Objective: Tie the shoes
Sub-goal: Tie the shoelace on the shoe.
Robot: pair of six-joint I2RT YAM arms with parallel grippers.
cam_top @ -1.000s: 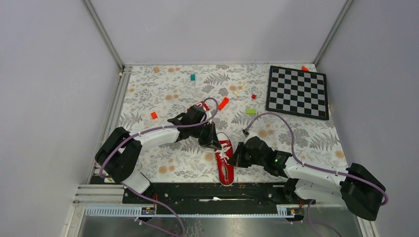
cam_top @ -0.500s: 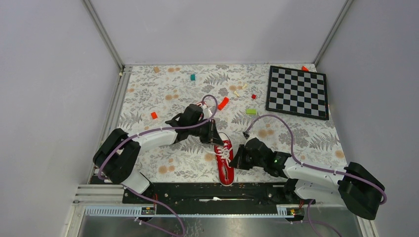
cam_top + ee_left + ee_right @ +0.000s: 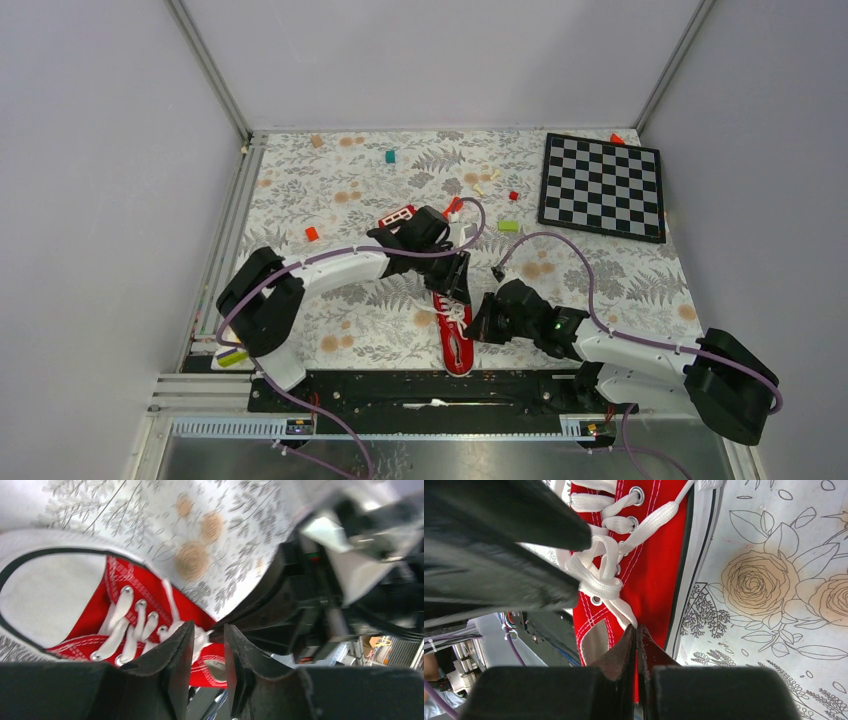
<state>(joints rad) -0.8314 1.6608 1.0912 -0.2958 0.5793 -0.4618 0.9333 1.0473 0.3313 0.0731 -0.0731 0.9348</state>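
The red sneaker (image 3: 457,342) lies on the flowered mat, toe pointing away from the arm bases, white laces (image 3: 599,582) bunched in a loose knot over the tongue. My left gripper (image 3: 458,285) hangs over the shoe's front half, covering the toe from above. In the left wrist view its jaws (image 3: 207,630) stand a little apart, with the knotted lace (image 3: 201,639) just past the tips and nothing pinched. My right gripper (image 3: 478,322) sits against the shoe's right side. In the right wrist view it (image 3: 636,628) is shut on a white lace end coming off the knot.
A chessboard (image 3: 602,186) lies at the back right. A red block with white squares (image 3: 398,216), a red-orange curved piece (image 3: 453,206) and small coloured blocks (image 3: 508,226) dot the mat behind the shoe. The black base rail (image 3: 430,390) runs just in front of the heel.
My left arm has swung right, from beside the shoe's toe to over its laces, and its jaws have parted. The right gripper has stayed put, shut on the lace.
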